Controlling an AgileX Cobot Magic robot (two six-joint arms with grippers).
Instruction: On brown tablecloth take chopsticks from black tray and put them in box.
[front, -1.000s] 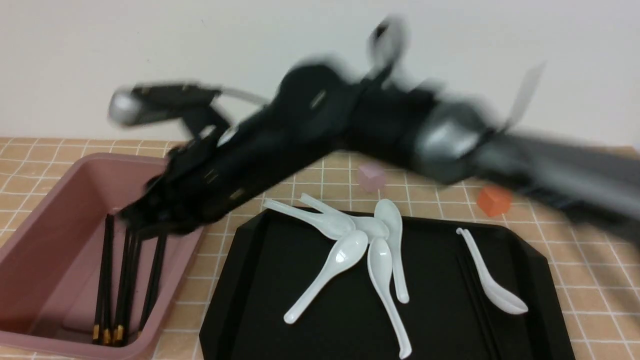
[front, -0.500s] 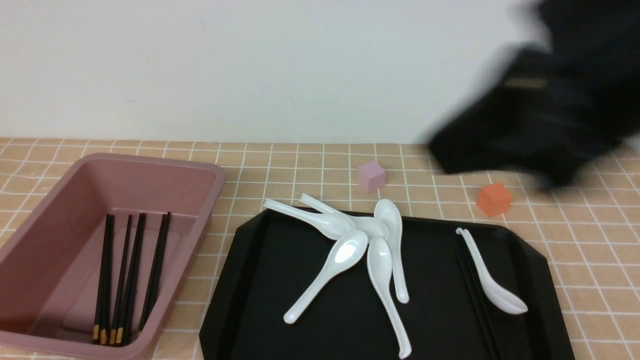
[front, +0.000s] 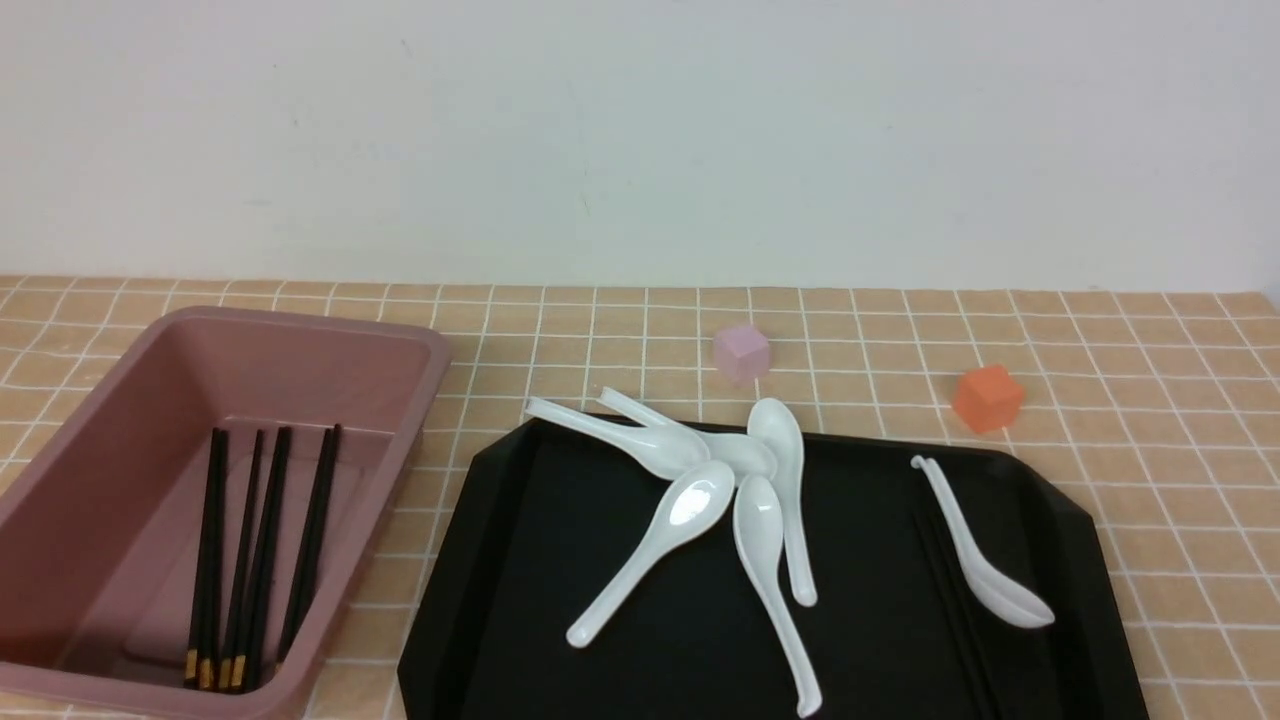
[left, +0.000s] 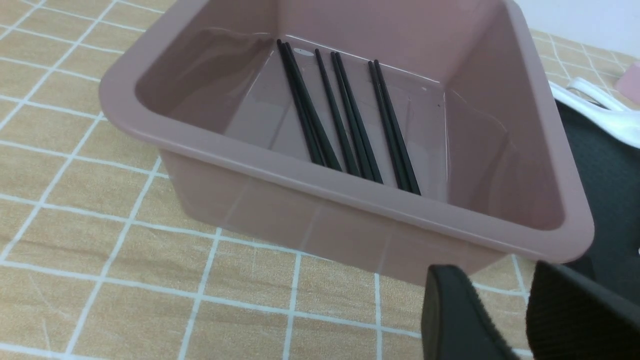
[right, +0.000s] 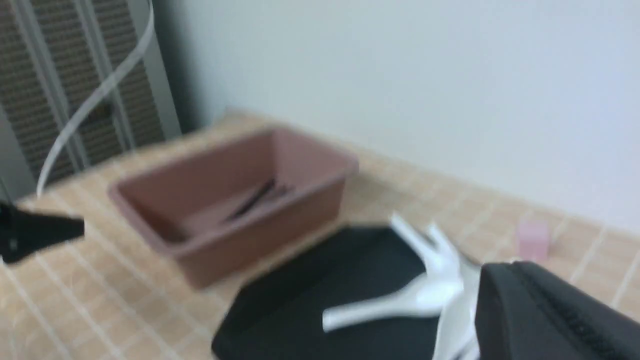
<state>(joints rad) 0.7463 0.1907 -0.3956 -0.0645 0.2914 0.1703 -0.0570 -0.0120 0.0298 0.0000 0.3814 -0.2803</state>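
The box (front: 430, 352) stands on the brown tablecloth (front: 1150, 400) at the left and holds several chopsticks (front: 260, 540) lying side by side. The black tray (front: 560, 540) sits beside it. Faint thin black sticks (front: 945, 590) lie on the tray next to a lone white spoon (front: 975, 560) and are hard to make out. Neither arm shows in the front view. My left gripper (left: 495, 280) hangs open and empty by the box's near corner (left: 350, 192). My right gripper (right: 515, 265), blurred, looks shut and empty off to the side of the tray (right: 300, 310).
Several white spoons (front: 720, 480) are piled on the tray's far middle. A small pink cube (front: 741, 352) and an orange cube (front: 988, 398) sit on the cloth behind the tray. A pale wall closes the back.
My right arm, which reached over the box a second ago, swung away to the right and left the front view. The chopsticks stay in the box.
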